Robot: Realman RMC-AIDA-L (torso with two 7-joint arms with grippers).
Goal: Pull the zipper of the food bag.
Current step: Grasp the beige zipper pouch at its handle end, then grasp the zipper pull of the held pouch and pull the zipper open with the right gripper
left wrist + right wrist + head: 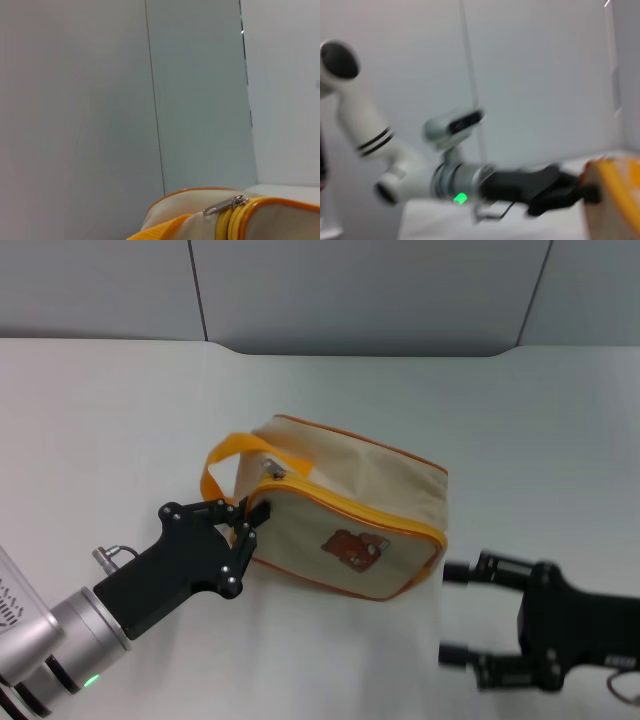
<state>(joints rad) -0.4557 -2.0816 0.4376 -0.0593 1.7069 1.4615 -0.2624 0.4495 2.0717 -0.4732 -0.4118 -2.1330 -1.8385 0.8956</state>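
Food bag [352, 515] lying on white desk [100, 420], bear patch facing me. Left hand [250, 520] pinching bag's near corner, just below zipper [350, 508] pull tab [274, 471]. Probably steadying. Right hand [455, 612] spread, just beside opposite end.

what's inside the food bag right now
Cannot be seen: the food bag is closed along its visible edge by the zipper, pull tab at the handle end. Left gripper is at that corner; right gripper is moving, open, nearby.
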